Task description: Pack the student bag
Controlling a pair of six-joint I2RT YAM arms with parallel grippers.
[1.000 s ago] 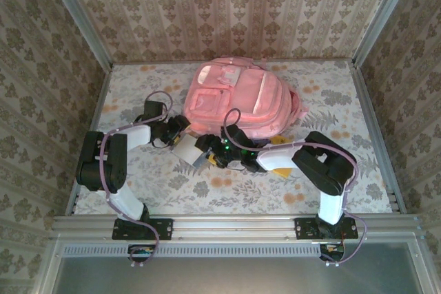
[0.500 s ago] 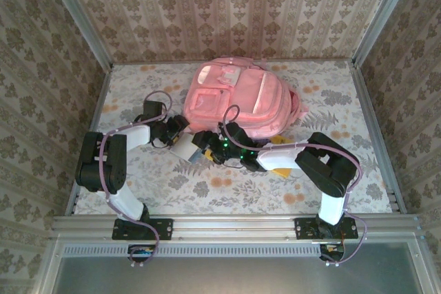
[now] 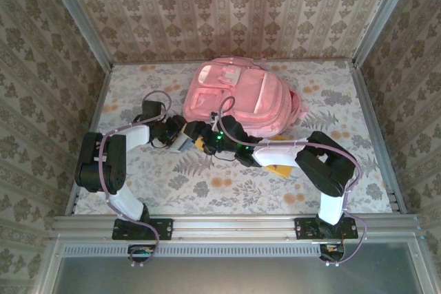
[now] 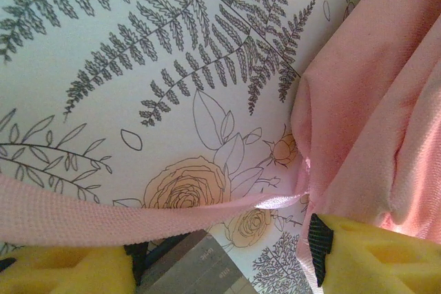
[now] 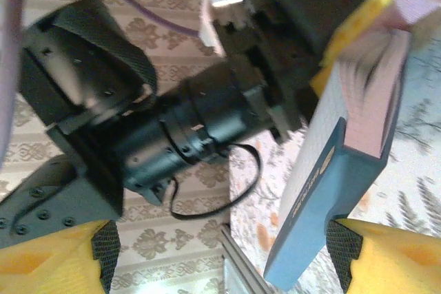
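Observation:
The student bag (image 3: 238,98) is a big pink backpack lying flat at the back middle of the table. A blue-covered book (image 3: 184,141) stands on edge just in front of its near left corner, between my two grippers. My left gripper (image 3: 179,130) is open beside the bag (image 4: 386,122). A pink strap (image 4: 103,215) runs across its gap, and the book's grey corner (image 4: 196,266) pokes in between the fingers. My right gripper (image 3: 199,137) is wide open. The book (image 5: 331,170) rests by its right finger (image 5: 396,256), with the left arm's wrist (image 5: 172,115) straight ahead.
A yellow flat item (image 3: 279,169) lies under my right forearm on the flowered tablecloth (image 3: 207,187). Patterned walls close in the table on three sides, with a metal rail (image 3: 234,224) at the near edge.
My right gripper has moved left and toward the bag, still wide open, and the book leans against my left gripper. The book now stands more on edge. The left arm has barely moved.

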